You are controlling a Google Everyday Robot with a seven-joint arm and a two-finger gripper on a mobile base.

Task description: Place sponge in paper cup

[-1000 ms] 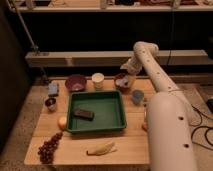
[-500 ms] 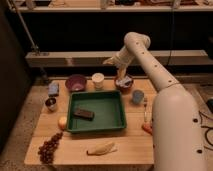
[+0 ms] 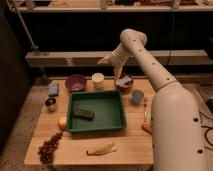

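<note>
Hovering just right of paper cup (image 3: 98,80), gripper (image 3: 110,63) released, empty; sponge (image 3: 53,89) far left; arm (image 3: 150,65) base cut off.

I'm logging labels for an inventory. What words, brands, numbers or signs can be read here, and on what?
None can be read.
The paper cup, sponge, green tray and dark block show plain surfaces.
The gripper, open in the air just right of the paper cup, bears no visible marking.
</note>
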